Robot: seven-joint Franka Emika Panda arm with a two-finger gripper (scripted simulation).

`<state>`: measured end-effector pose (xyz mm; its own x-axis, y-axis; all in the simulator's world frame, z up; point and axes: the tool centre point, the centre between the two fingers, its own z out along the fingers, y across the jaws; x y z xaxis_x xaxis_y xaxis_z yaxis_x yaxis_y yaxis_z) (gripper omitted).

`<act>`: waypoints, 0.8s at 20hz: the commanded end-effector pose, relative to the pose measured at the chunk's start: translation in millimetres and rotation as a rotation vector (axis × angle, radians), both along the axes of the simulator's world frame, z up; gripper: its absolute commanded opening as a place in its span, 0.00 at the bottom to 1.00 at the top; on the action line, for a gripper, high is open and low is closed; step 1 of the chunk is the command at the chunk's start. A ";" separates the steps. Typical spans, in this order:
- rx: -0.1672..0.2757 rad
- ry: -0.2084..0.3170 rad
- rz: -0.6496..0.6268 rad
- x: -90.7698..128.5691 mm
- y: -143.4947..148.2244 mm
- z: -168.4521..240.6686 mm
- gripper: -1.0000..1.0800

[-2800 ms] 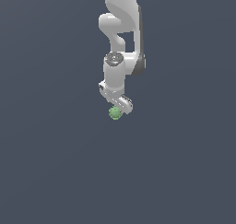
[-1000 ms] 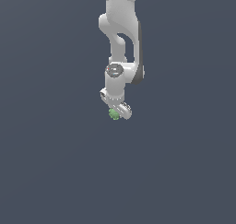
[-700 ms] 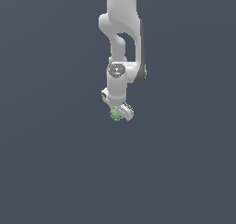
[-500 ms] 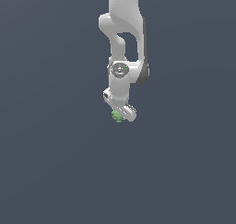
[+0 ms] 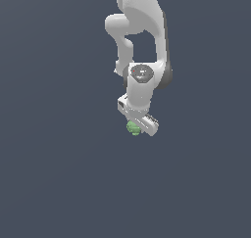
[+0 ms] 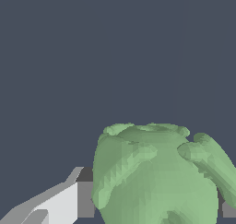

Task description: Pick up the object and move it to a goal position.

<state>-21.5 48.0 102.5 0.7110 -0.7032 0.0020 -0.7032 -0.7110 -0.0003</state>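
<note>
1. One light-green, lumpy object (image 6: 156,177) fills much of the wrist view, pressed right up between the fingers (image 6: 69,202), whose grey pad touches its side.
2. Seen from the exterior view, the same object (image 5: 134,128) sits tucked under the white gripper (image 5: 138,127), narrower than the gripper's bar and partly hidden by it.
3. Both fingers are closed in on the object, clamping it; nothing else touches it.
4. Above the gripper, the white arm (image 5: 142,41) rises through a round wrist joint and a bent elbow to the upper edge of the exterior view.
5. Behind and below the gripper I see only a flat, dark blue-grey backdrop (image 5: 59,173), with no edge or surface I can make out.
</note>
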 end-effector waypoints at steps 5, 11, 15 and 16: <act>0.000 0.000 0.000 37.9 27.8 28.3 0.00; -0.001 0.001 -0.001 68.4 49.5 49.8 0.00; 0.000 0.001 -0.001 86.6 62.3 62.4 0.00; 0.000 0.001 -0.001 90.9 65.3 65.4 0.00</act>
